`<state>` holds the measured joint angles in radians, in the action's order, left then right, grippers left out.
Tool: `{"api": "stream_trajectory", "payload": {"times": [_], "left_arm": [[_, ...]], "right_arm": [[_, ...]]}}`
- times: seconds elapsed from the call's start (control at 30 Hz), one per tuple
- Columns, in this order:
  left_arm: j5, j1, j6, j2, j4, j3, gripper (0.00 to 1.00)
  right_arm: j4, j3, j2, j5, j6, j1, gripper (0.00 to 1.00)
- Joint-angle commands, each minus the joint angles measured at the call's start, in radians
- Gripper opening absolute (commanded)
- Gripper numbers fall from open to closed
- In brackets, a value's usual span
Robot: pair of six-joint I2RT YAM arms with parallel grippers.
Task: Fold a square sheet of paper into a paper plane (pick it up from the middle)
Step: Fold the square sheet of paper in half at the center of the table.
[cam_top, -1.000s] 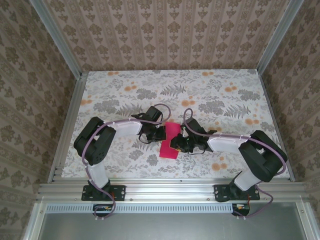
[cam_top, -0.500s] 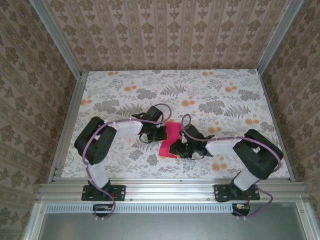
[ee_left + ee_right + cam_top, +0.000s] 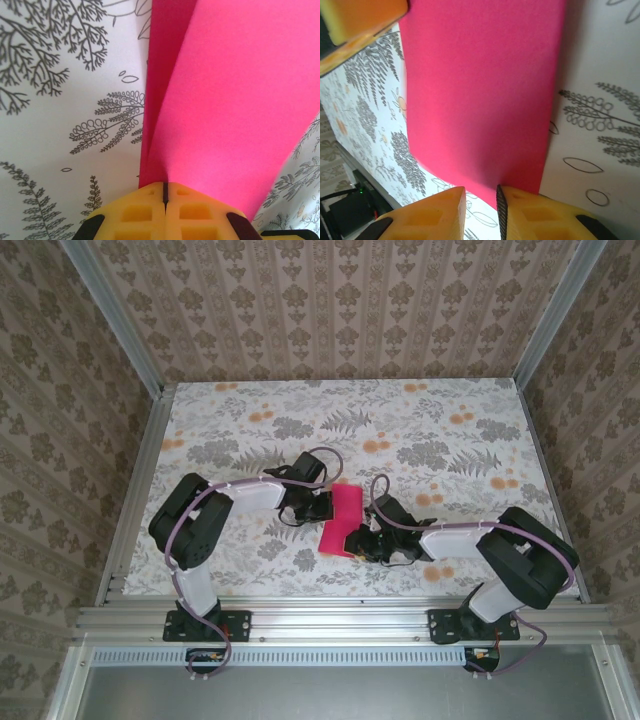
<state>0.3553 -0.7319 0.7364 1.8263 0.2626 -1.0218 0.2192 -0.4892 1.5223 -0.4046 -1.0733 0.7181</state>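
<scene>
Square sheet of paper, partly folded over, sits on the floral tablecloth between our arms. Our left gripper is clamped on one edge, and our right gripper stands slightly parted at another.

Towards the middle of the desk's near edge, the square sheet of paper has its left edge under the left pincer and its near right edge under the right pincer; it is partly folded over. From the left wrist, the sheet runs off the top and right edges, its nipped strip hidden between pressed-together fingers (themselves cut by the bottom edge). From the right wrist, the sheet's near corner slips behind one finger; contact is unclear.
</scene>
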Motion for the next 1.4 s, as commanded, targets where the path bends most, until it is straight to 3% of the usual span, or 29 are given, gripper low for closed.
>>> {"api": "stream_trajectory", "payload": {"times": [0.0, 0.27, 0.43, 0.7, 0.87, 1.1, 1.37], "left_arm": [[-0.030, -0.008, -0.032, 0.041, 0.079, 0.001, 0.00], [-0.036, -0.008, -0.034, 0.035, 0.092, -0.002, 0.00], [-0.036, -0.011, -0.039, 0.036, 0.096, -0.005, 0.00], [-0.039, -0.012, -0.038, 0.037, 0.099, -0.011, 0.00], [-0.047, -0.016, -0.046, 0.033, 0.111, -0.013, 0.00], [-0.051, -0.017, -0.049, 0.036, 0.120, -0.019, 0.00], [-0.054, -0.018, -0.047, 0.028, 0.122, -0.015, 0.00]], "right_arm": [[-0.006, 0.052, 0.037, 0.027, -0.034, 0.009, 0.26], [-0.259, -0.125, -0.109, 0.132, 0.113, -0.063, 0.27], [-0.143, -0.162, -0.030, 0.030, 0.138, -0.165, 0.27], [-0.009, -0.152, 0.145, -0.026, 0.102, -0.174, 0.26], [-0.032, -0.127, 0.155, -0.006, 0.099, -0.173, 0.27], [-0.118, -0.247, 0.067, -0.026, 0.136, -0.188, 0.27], [-0.169, -0.324, 0.190, 0.000, 0.177, -0.209, 0.27]]}}
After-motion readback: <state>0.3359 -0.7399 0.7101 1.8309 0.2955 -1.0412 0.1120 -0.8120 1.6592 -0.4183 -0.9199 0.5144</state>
